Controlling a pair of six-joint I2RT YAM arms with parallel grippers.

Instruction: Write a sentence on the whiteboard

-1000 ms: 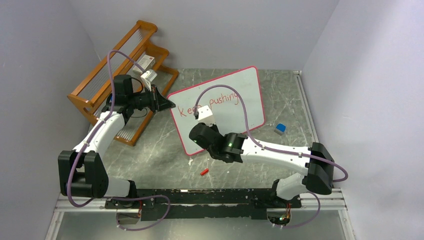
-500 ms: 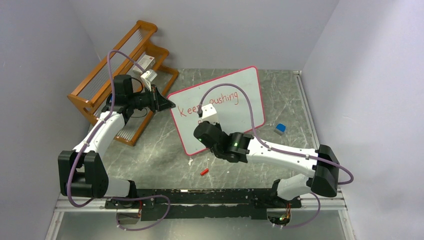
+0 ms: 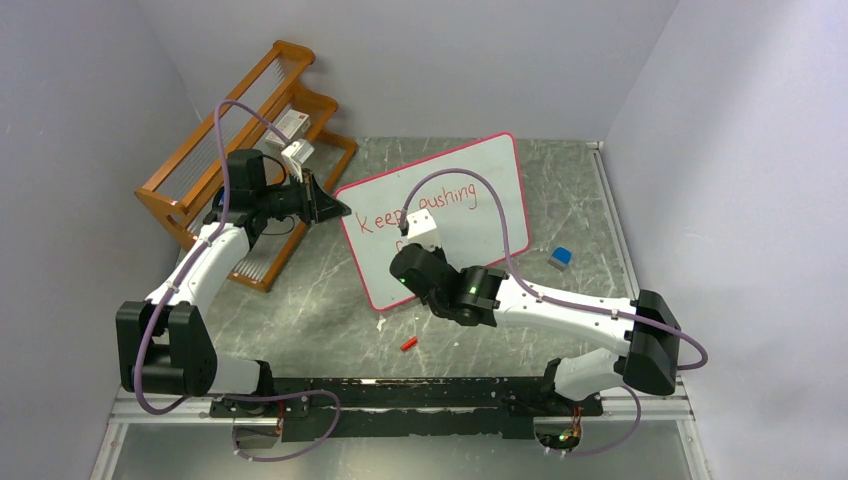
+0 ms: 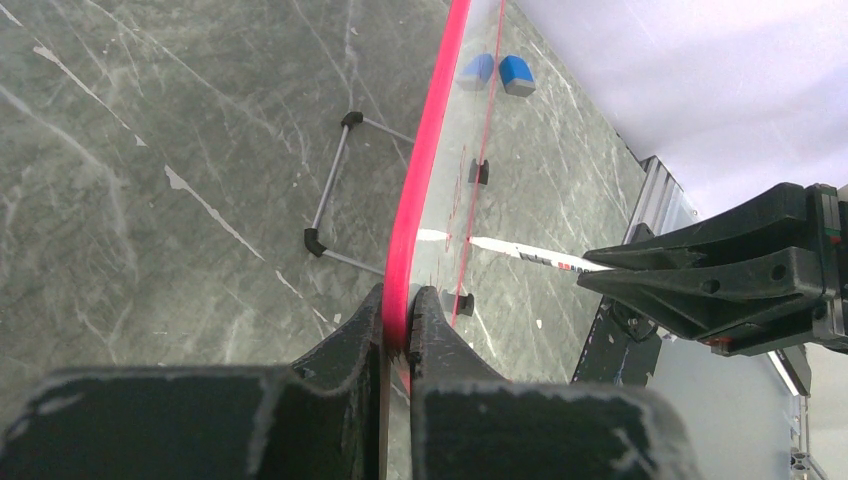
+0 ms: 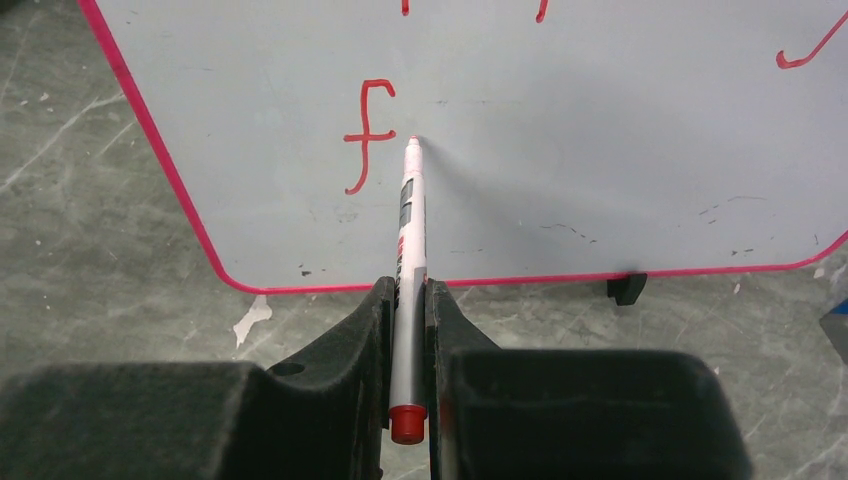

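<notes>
Your whiteboard (image 3: 500, 215) stands propped mid-table: glossy white, rounded corners, thin red-pink frame. The sentence (image 3: 447, 197) reads "Keep pushing" in thin red strokes, with an "f" under it. Right gripper (image 5: 408, 290) is clamped on the slim marker (image 5: 411, 230), tip beside that f. Left gripper (image 4: 397, 310) pinches the frame edge. Veined grey marble table (image 3: 300, 290)
</notes>
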